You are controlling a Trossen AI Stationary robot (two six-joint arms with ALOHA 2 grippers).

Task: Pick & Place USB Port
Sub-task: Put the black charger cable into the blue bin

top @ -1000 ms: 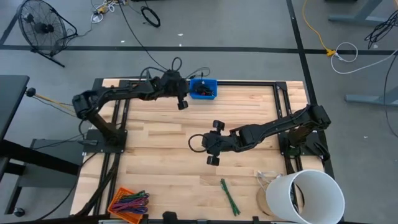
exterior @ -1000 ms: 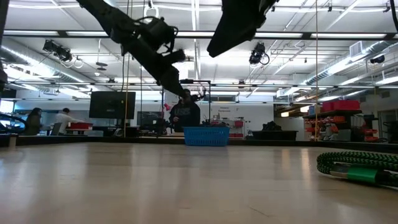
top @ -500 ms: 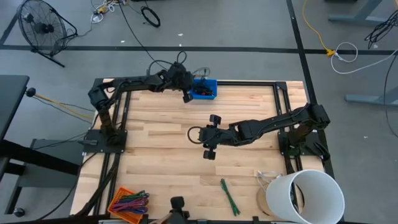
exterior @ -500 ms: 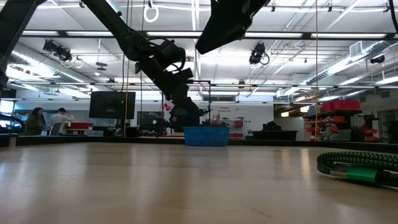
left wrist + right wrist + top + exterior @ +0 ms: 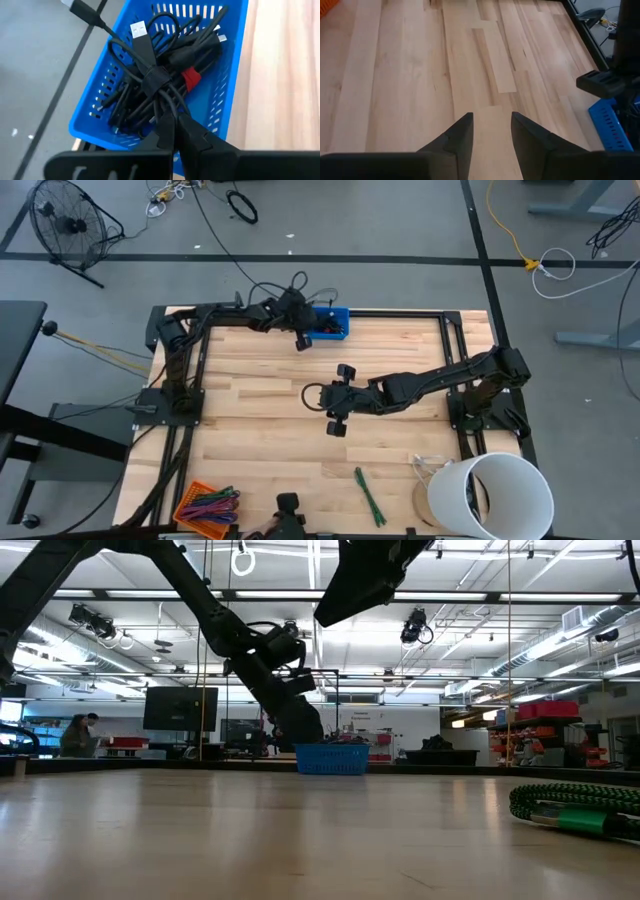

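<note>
My left claw [image 5: 172,131]: pinched shut on a strapped black USB cable, hanging just over the near wall of the blue basket [image 5: 227,107].
Basket: at the table's [image 5: 400,350] far edge, near the middle.
USB cables [image 5: 160,75]: a black tangle inside the basket, tied with a black strap; one silver plug [image 5: 138,31] sticks up.
My job now: I think I must open and let the held cable drop into the basket.
My right claw [image 5: 491,131]: partly open, empty, waiting over the middle of the table.

Two matte black jointed arms, dark tapered wedge-shaped fingers [image 5: 462,135], seemingly thin black cables along the links.
</note>
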